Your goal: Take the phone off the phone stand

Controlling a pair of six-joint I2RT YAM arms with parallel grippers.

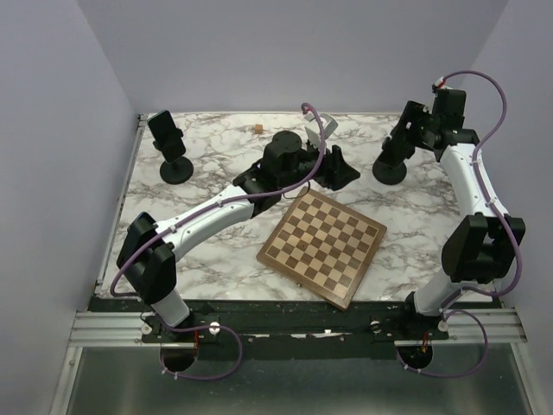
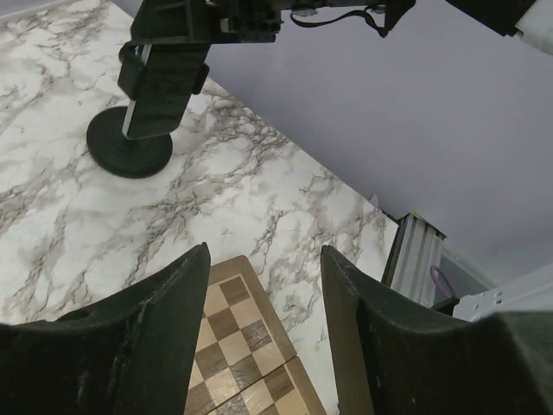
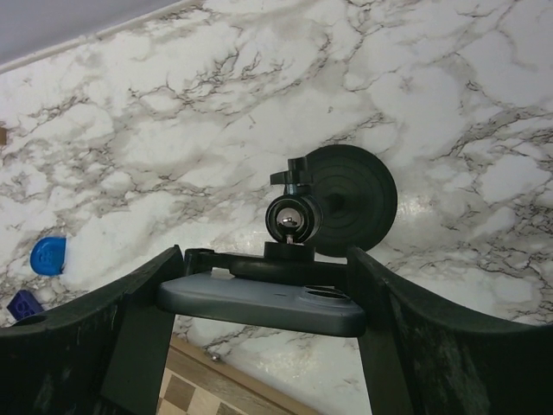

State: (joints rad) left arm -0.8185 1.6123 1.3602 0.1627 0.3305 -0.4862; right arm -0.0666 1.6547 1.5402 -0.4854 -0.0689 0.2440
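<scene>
A dark blue-grey phone (image 3: 268, 307) sits in the clamp of a black phone stand (image 3: 350, 194) with a round base, at the back right of the table (image 1: 389, 171). My right gripper (image 3: 263, 281) is closed on the phone, one finger against each of its long sides, with the phone still against the clamp. The left wrist view shows this stand and phone (image 2: 160, 82) from the side, with the right gripper above them. My left gripper (image 2: 264, 259) is open and empty, hovering over the far corner of the chessboard (image 1: 341, 169).
A wooden chessboard (image 1: 322, 246) lies mid-table. A second black stand holding a phone (image 1: 173, 147) stands at the back left. A small wooden cube (image 1: 257, 129) lies near the back wall. Small blue objects (image 3: 47, 255) lie on the marble.
</scene>
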